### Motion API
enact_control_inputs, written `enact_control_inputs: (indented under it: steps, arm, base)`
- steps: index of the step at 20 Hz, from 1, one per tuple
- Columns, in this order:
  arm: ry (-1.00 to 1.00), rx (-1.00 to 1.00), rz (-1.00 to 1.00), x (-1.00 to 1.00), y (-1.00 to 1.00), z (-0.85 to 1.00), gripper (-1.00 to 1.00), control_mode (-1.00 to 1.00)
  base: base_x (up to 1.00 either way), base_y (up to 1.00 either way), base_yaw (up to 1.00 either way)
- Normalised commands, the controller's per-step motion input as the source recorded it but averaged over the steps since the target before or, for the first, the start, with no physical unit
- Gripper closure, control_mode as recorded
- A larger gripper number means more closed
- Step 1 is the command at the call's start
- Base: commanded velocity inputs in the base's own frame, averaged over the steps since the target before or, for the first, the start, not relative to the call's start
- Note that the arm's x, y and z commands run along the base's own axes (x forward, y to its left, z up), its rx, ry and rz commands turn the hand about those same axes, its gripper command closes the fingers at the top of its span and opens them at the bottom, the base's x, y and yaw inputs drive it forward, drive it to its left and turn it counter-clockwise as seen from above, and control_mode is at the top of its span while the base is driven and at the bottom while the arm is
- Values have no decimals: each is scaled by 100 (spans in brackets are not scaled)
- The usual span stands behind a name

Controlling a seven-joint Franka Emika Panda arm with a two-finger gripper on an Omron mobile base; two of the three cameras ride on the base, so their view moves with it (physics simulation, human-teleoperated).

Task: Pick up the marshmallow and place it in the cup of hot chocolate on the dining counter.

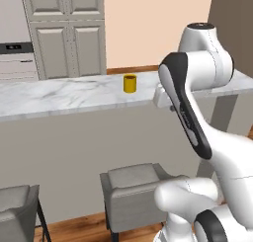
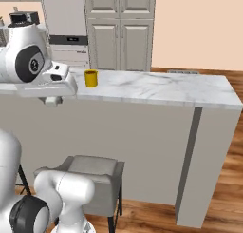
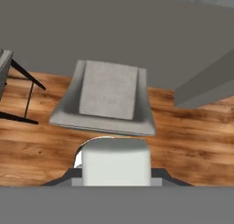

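The claw [image 3: 116,169], clenched on the white marshmallow [image 3: 116,161], hangs off the desk's [image 2: 156,92] near edge, the yellow cup [image 2: 91,78] farther in and right.

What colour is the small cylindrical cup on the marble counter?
Plain yellow cup; clearest in the left base view.

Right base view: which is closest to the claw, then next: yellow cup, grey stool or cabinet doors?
From the claw:
1. Yellow cup, on the counter beside it.
2. Grey stool, down below it.
3. Cabinet doors, far behind the counter.
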Motion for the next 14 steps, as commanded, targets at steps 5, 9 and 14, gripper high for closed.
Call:
enact_control_inputs:
  steps: [5, 9, 14]
  arm:
    - [-2, 0, 1, 59, 0, 30, 100, -100]
    - [-1, 0, 0, 79, 7, 9, 100, -100]
    - [-2, 0, 0, 71, 17, 1, 100, -100]
  base:
    - [0, 0, 0]
    - [0, 0, 0]
    - [0, 0, 0]
